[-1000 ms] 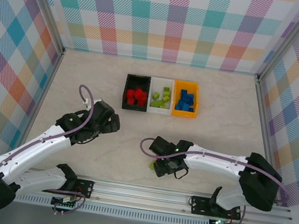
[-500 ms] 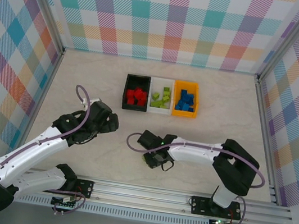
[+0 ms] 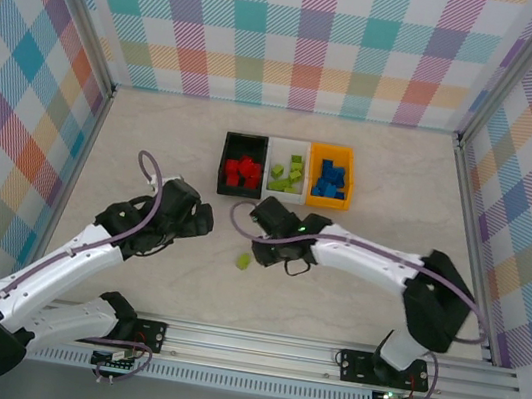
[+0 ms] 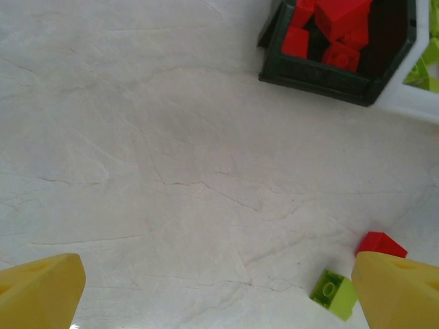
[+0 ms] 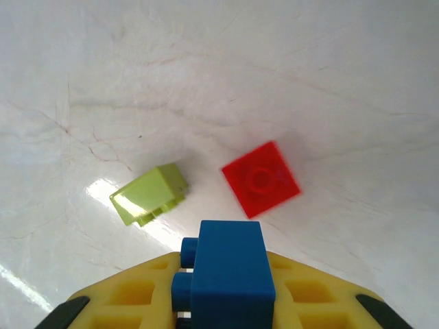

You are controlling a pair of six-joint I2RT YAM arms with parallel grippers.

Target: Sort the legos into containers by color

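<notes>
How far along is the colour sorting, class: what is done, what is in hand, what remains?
Done: red legos sit in the black bin, green legos in the white bin, blue legos in the orange bin. In hand: the right gripper is shut on a blue brick. Left: one green brick and one red brick lie loose on the table; the left gripper is open and empty.

A finger (image 4: 401,291) of the left tool (image 4: 214,274) half hides a red lego (image 4: 379,242); the black container (image 4: 322,74) is cropped.
</notes>
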